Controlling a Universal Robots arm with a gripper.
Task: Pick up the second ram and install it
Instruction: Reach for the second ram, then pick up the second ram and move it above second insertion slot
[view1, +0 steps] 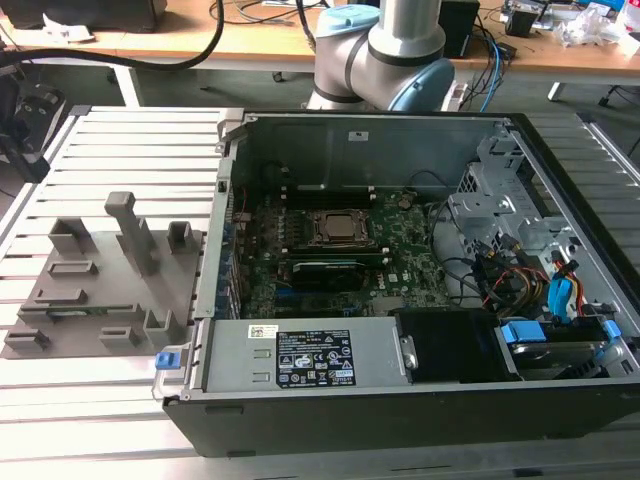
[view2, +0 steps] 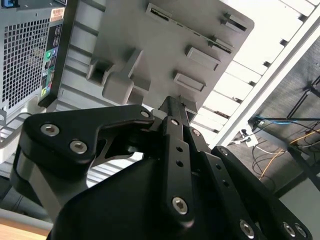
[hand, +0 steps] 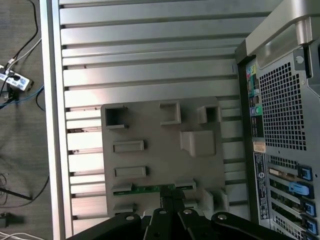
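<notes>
Black fingers of your gripper (hand: 171, 198) are pressed together with nothing between them, and in both wrist views they point down at the gray holder tray (hand: 150, 130) from well above it. The second ram (hand: 155, 188), a thin green stick, sits in a slot near one edge of that tray. It lines up with the fingertips but is apart from them. Raised holder blocks stand on both sides of its slot, and a taller post (hand: 200, 142) rises further in on the tray. One side of the tray lies close to the perforated rear panel of the open computer case (hand: 280, 100), so room is tight there. On the other sides you have bare slatted aluminium table (hand: 150, 50) out to its rail. In the exterior view the arm (view1: 385, 50) rises behind the case.
</notes>
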